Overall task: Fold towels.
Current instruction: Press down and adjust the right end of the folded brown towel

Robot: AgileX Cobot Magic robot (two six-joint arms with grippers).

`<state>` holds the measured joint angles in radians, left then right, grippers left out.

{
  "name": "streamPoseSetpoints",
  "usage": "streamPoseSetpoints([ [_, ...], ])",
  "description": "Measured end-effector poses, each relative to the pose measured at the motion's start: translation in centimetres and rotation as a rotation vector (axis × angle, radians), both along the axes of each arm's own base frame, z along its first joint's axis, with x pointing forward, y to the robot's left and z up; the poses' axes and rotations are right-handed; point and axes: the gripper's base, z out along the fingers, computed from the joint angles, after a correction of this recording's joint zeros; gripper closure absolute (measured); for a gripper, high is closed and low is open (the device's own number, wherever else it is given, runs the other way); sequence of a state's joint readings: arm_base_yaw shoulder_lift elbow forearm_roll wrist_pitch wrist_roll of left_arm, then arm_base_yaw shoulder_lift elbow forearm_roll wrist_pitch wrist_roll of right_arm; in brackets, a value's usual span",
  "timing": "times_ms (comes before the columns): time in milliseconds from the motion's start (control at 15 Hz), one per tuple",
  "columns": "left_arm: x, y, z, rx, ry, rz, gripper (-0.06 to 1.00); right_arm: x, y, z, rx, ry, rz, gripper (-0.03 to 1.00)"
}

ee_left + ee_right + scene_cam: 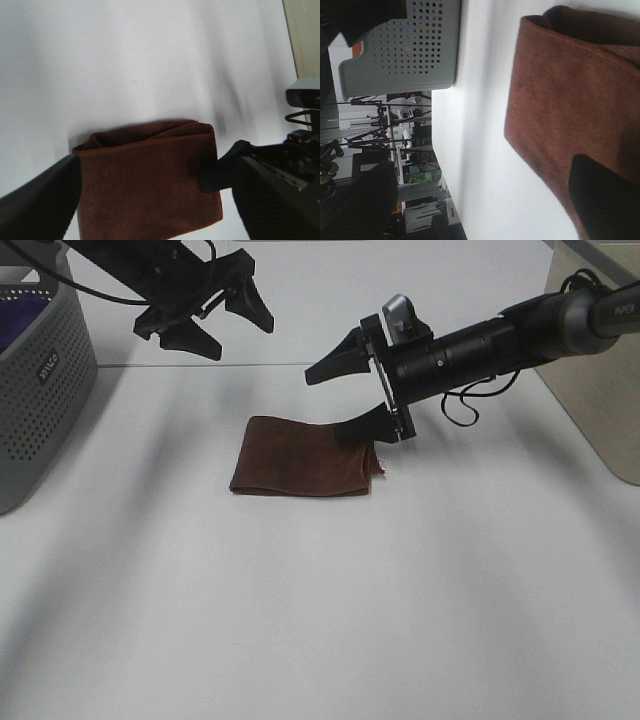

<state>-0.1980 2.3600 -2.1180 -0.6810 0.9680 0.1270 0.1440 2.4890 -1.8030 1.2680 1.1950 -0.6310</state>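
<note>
The towel [303, 458] lies flat on the table [320, 620], folded into a squat rectangle. Its long axis runs side to side, from beneath the right pincer [330, 405] out toward the left arm's side. It is a dark reddish-brown nap with a stitched rim. From the left wrist the layers show at one long edge, slightly parted, while the rest lies smooth [150, 180].

The right pincer comes in low from the right with its jaws spread wide and grasping nothing. Its lower finger [352, 430] has its tip over the towel's end nearest it; whether it presses the cloth I cannot tell. Its upper finger stands clear in the air.

Farther back and up, well apart from the towel, the left pincer [243, 340] hangs released, fingers splayed and empty.

The table is plain white and matte, crossed by soft grey shadows. Off beyond the left pincer stands a grey perforated basket [40, 390]. Behind the right arm is a beige cabinet [600, 370]. Past the table's edge the right wrist view catches dim stands [375, 115] — too small to make out.
</note>
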Motion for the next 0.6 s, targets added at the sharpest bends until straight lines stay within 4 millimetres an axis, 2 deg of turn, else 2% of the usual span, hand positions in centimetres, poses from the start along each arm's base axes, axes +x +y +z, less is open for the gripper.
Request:
streamPoseSetpoints([
  [200, -0.4, -0.1, -0.1, 0.002, 0.038, -0.03, 0.16, 0.2, -0.9, -2.0, -0.008, 0.035, -0.018, 0.1],
  [333, -0.5, -0.1, -0.1, 0.002, 0.047, -0.037, 0.16, 0.4, -1.8, -2.3, -0.03, 0.031, -0.033, 0.1],
  [600, -0.8, -0.2, -0.1, -0.013, 0.072, -0.054, 0.16, 0.3, -2.3, -2.7, -0.103, 0.043, -0.029, 0.1],
])
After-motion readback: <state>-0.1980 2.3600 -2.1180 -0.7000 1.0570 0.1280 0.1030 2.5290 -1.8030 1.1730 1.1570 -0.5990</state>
